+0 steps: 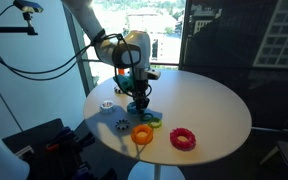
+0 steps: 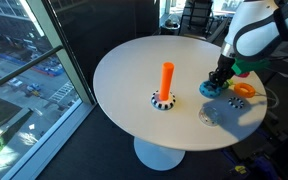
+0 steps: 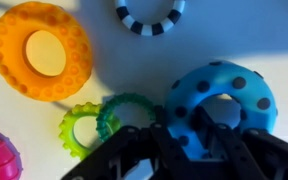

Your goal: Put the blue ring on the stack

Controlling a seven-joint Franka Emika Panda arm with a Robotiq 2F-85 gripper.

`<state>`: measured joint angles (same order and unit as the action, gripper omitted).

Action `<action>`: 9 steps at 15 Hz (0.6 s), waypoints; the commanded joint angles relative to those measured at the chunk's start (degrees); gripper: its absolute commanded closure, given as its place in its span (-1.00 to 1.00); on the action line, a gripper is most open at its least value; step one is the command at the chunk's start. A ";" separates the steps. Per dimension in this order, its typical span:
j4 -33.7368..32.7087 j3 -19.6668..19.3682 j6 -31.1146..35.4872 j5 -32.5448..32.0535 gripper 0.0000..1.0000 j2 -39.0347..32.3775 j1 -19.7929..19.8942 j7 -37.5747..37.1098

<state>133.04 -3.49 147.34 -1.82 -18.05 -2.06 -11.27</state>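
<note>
1. The round white table (image 2: 124, 110) carries everything. In an exterior view the action sits toward its 3 o'clock edge.
2. The gripper (image 2: 220, 79) hangs straight down over the blue ring. In the wrist view its dark fingers (image 3: 197, 128) sit low at the ring's 7 o'clock rim, but I cannot tell whether the pincer is pinching the ring or is only set around it.
3. The stack (image 2: 167, 78) stands upright near the table's middle, with a dark-and-white ring (image 2: 162, 100) around its foot. A bad approach could knock the thin peg over if the ring's body strikes the tip instead of the hole meeting it.
4. The blue ring (image 3: 214, 76) lies flat on the table at about 3 o'clock from the stack, near it but apart. With a grip on one side of a rounded, bumpy rim, the ring would likely tilt or slip once lifted.
5. The orange ring (image 3: 12, 45) lies at 10 o'clock in the wrist view, well clear of the pincer.
6. A teal-green ring (image 3: 124, 101) looks to touch the blue ring at its 9 o'clock, with a lime ring (image 3: 66, 128) just beyond. Either could be dragged along or caught by a finger.
</note>
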 commanded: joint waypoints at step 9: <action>-6.40 4.09 -15.60 -0.44 0.79 8.97 -2.37 -0.13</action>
<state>129.24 -0.26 136.77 -1.82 -11.51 -3.91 -11.16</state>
